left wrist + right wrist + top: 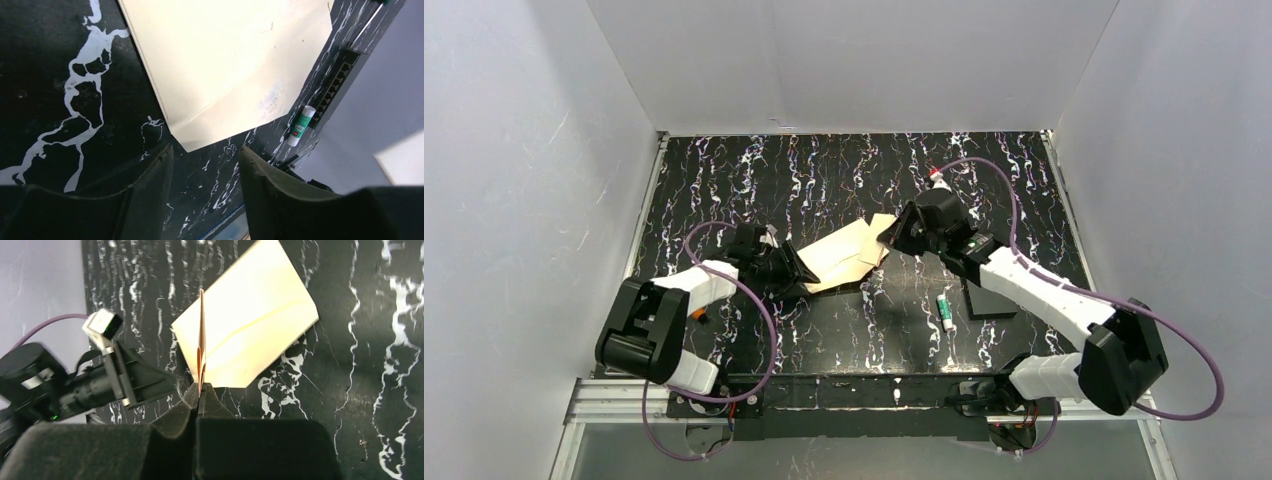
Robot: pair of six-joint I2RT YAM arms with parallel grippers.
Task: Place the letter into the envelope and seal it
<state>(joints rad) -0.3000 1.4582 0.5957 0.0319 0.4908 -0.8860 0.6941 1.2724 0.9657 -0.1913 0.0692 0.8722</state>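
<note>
The pale cream envelope (836,258) lies flat at mid-table, and a slanted flap line shows on it in the right wrist view (255,325). My right gripper (201,390) is shut on the tan letter (201,340), which I see edge-on, standing upright over the envelope's near edge. From above, the right gripper (892,238) is at the envelope's right end, with a tan corner (881,230) beside it. My left gripper (205,162) is open and empty, its jaws just short of the envelope's corner (225,65). It sits at the envelope's left end (802,270).
A white and green glue stick (945,310) lies right of centre, also seen in the left wrist view (300,125). A flat black block (989,298) lies under the right arm. White walls enclose the black marbled tabletop (844,175).
</note>
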